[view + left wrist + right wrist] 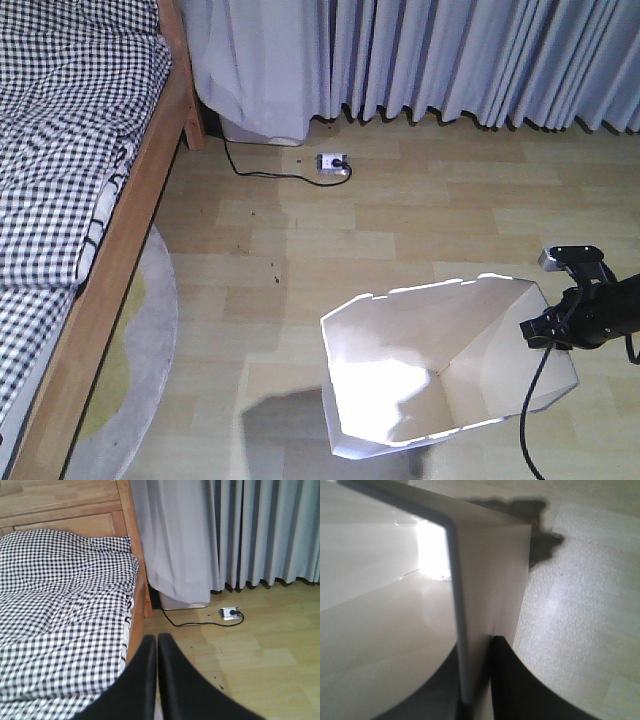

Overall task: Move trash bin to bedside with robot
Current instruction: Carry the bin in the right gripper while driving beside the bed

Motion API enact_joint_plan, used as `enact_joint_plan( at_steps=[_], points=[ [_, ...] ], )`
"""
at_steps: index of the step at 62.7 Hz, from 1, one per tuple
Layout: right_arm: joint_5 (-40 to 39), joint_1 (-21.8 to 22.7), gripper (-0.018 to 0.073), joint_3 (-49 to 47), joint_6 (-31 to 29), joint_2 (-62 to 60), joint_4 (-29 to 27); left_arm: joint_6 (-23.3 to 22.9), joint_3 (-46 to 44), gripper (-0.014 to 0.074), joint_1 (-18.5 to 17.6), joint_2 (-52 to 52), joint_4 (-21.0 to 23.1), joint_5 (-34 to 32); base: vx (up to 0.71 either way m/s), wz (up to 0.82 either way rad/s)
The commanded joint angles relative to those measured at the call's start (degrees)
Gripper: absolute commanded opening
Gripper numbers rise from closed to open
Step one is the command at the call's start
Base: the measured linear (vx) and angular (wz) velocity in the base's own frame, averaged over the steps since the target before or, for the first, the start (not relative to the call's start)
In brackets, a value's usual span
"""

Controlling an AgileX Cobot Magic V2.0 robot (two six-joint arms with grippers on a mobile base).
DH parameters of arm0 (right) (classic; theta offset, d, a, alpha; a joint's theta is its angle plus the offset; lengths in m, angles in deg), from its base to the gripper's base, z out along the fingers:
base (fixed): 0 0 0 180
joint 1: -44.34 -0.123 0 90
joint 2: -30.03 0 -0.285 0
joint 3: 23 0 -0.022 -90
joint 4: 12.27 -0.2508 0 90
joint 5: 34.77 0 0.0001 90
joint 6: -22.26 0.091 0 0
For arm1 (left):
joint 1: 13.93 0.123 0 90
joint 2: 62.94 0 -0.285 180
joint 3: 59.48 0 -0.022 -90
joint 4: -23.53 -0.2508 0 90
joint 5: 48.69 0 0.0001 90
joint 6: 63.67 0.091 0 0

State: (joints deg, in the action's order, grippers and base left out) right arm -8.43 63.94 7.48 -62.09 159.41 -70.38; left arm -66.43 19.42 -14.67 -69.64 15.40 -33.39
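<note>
Right gripper was clamped on the right-side wall of the trash bin, lower right of frame, with the bedside well apart along the left edge, so the carry looked leftward; left gripper was pressed together, empty.

Daylight glares inside the bin, blowing out its wall; its shadow falls lower left. The right wrist view is soft and hazy.
</note>
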Motion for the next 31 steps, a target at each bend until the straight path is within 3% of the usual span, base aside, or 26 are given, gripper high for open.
enact_joint_plan(
  at_steps=[1, 31],
  points=[
    [8.08, 0.19, -0.0006, -0.74, 0.37, -3.63, -3.42, -0.46, 1.6, -0.0006, -0.36, 0.54, 0.1, -4.23, 0.29, 0.03],
    [8.08, 0.19, -0.0006, -0.74, 0.37, -3.63, -3.42, -0.46, 1.6, -0.0006, -0.36, 0.54, 0.1, -4.23, 0.27, 0.01]
  ],
)
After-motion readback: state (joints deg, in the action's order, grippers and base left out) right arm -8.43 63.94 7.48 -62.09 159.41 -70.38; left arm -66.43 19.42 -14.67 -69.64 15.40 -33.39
